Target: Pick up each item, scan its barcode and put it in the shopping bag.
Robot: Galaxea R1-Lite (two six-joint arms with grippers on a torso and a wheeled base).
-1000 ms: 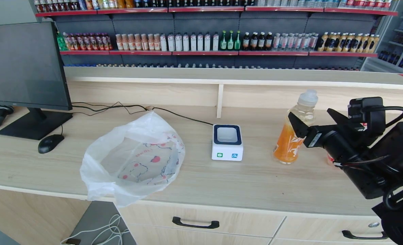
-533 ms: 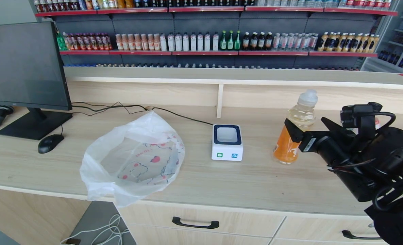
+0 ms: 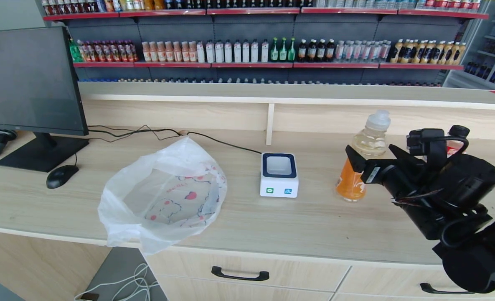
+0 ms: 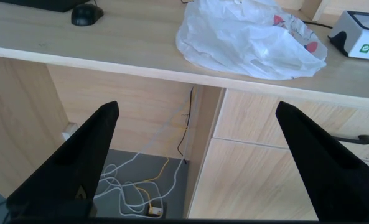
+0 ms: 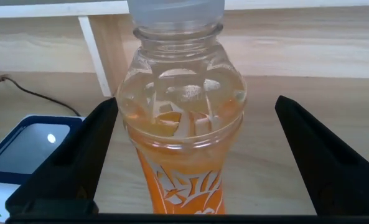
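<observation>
My right jaws: wide apart, bottle (image 5: 183,124) between them, touching neither.
My left jaws: wide apart, empty, below the surface's (image 3: 293,221) edge.
Bottle: upright on surface, right of scanner (image 3: 278,174); orange label, writing unreadable.
Bag (image 3: 163,196): open, left of scanner.

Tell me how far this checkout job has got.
Done: nothing visible; the shopping bag lies open with no item seen inside. In hand: the right tool is open, lined up on the orange drink bottle, not yet closed on it. To do: grip it, pass it over the scanner, bag it, then the part-hidden bottle behind that arm.
</observation>
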